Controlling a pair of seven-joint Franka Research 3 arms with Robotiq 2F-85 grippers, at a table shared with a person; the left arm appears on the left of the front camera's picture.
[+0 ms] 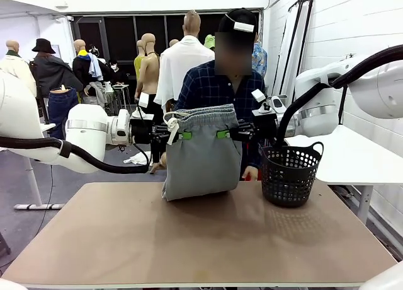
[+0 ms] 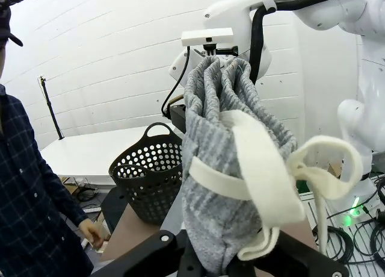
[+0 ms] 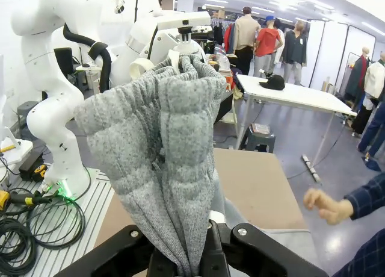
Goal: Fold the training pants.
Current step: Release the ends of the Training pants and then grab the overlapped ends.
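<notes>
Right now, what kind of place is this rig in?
Likely a robotics test hall, not a home: training pants are held up at a plain worktable, coiled cables lie beside it, and another white table stands on an open floor.

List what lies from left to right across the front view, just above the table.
left arm → training pants → black basket
</notes>
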